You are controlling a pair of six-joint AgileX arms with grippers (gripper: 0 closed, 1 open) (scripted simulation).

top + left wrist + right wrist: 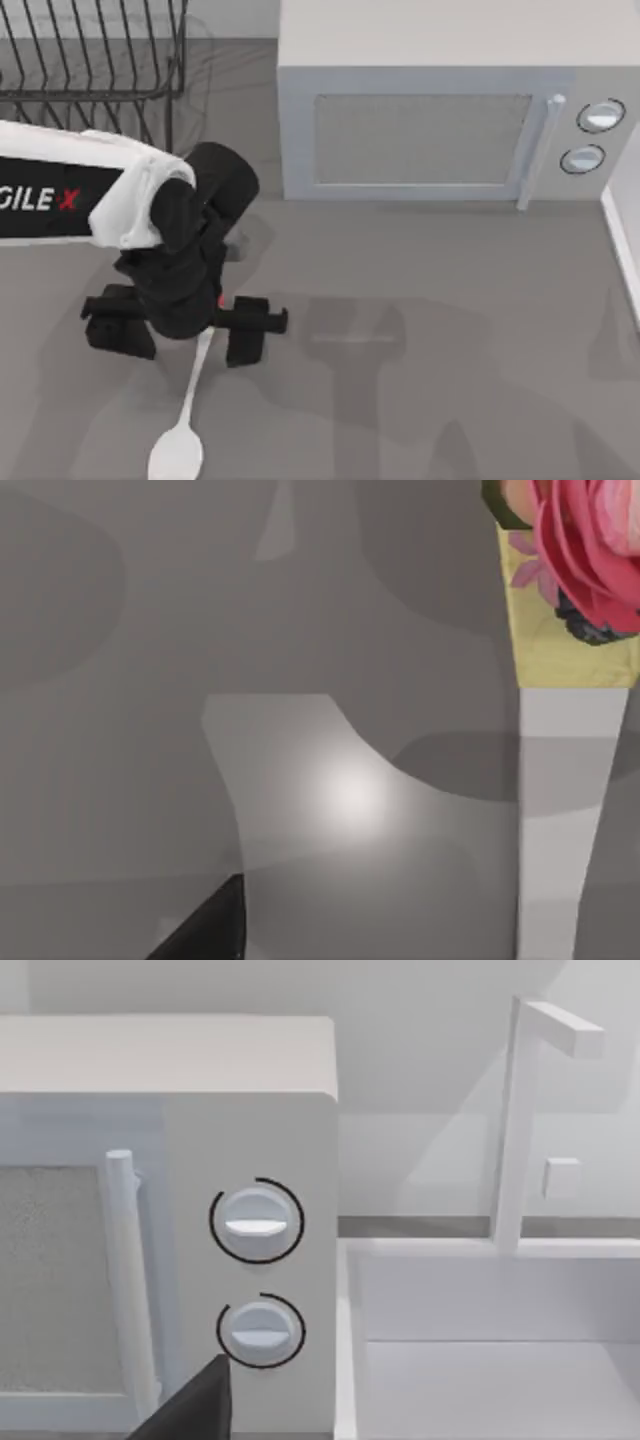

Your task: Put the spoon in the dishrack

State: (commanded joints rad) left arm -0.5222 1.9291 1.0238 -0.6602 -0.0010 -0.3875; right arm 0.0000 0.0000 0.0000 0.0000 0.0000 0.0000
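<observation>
Hovering low over the grey table, the left gripper (pixel 190 325) is straddling the handle end of the spoon (pixel 185 425), fingers spread and not yet clamped. The dishrack (pixel 95 60) is waiting at the table's far left. Closing squarely on the thin handle should prevent slipping.

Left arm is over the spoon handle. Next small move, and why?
Probably close the left end effector on the handle. It sits low over the spoon, fingers spread either side of the handle's knob end, and the spoon looks flat on the table, not yet lifted. The dishrack is at the far left.
</observation>
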